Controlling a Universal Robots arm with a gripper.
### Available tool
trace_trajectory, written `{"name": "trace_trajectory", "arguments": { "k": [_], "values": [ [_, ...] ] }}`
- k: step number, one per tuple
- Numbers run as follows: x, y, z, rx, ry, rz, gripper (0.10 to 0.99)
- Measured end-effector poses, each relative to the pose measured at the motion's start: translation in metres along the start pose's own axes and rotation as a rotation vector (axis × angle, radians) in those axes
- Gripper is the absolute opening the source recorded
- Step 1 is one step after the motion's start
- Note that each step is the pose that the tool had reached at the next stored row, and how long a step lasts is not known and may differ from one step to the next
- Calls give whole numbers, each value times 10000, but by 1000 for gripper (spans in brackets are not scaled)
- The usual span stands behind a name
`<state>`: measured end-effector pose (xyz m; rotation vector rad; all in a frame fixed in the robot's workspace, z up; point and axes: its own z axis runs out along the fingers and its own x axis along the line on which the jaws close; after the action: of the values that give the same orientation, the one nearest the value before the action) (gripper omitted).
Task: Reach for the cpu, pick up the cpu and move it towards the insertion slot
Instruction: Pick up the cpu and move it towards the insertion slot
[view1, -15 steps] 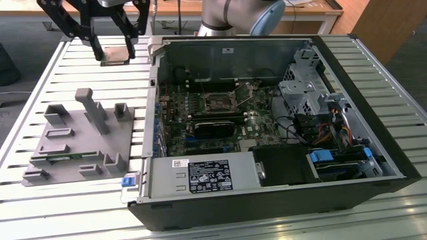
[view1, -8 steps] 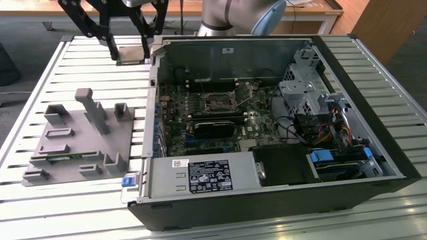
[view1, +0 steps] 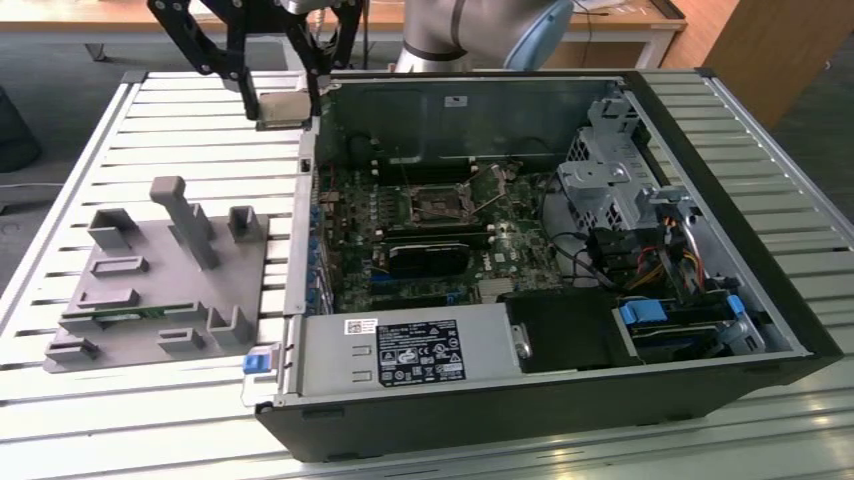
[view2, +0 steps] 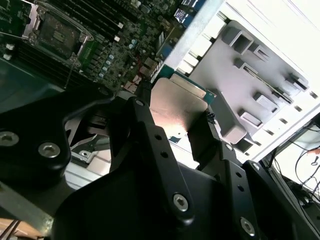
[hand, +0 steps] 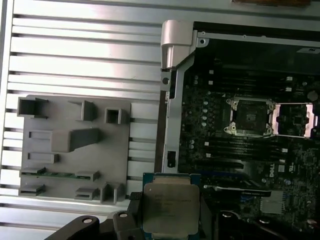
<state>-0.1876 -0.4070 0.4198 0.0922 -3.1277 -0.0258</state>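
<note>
The gripper (view1: 284, 95) is clamping the cpu (hand: 170, 207) flat by its edges, carrying it with the insertion slot (view1: 438, 203) lying at four o'clock in the exterior view.

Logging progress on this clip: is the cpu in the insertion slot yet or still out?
Out. The cpu sits between the fingers of the gripper, beside the case wall, while the insertion slot shows a bare dark centre.
</note>
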Motion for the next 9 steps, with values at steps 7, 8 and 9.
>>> {"name": "trace_trajectory", "arguments": {
  "k": [7,8,9],
  "values": [
    [-144,-9,-2,0,2,-1,545],
    [-166,-10,-2,0,3,0,545],
    [-190,-11,-2,0,3,0,545]
  ]
}}
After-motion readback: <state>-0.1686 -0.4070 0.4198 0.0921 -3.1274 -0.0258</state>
